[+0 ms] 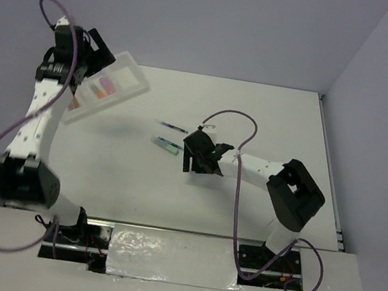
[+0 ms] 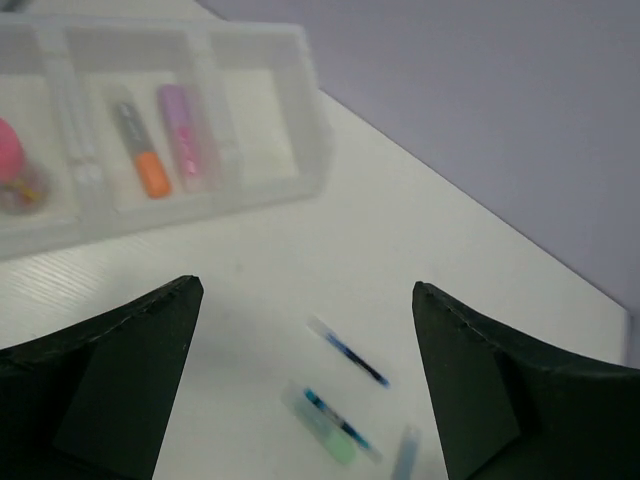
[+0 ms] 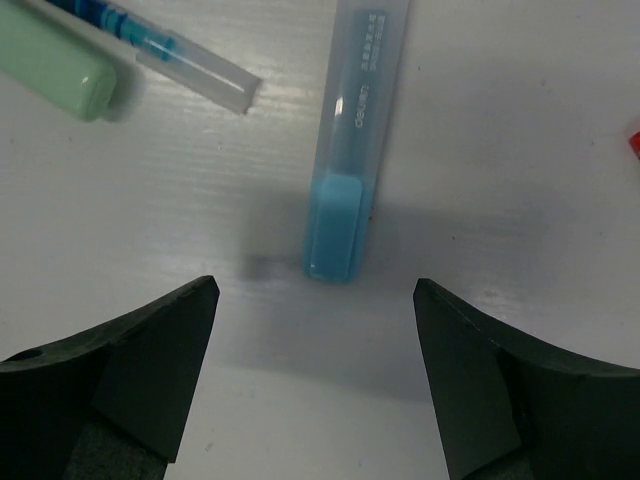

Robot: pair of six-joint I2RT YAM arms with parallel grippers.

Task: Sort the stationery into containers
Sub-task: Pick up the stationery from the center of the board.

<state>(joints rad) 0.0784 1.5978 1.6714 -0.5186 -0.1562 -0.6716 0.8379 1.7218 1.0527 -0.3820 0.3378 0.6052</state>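
The translucent three-compartment tray [image 1: 119, 82] stands at the back left. In the left wrist view the tray [image 2: 260, 190] holds an orange marker [image 2: 142, 152] and a lilac marker [image 2: 186, 135] in its middle compartment and a pink cylinder [image 2: 12, 150] in another. My left gripper [image 2: 306, 288] hangs open and empty above the table beside the tray. A thin dark-blue pen [image 2: 350, 352] and a green-capped marker [image 2: 325, 432] lie mid-table. My right gripper [image 3: 314, 286] is open, low over the table, with the blue marker [image 3: 350, 150] just beyond its fingertips, untouched.
A second clear pen with a blue core [image 3: 160, 55] lies against the green-capped marker [image 3: 50, 60]. A sliver of red [image 3: 634, 140] shows at the right edge of the right wrist view. Grey walls close the table at the back and right.
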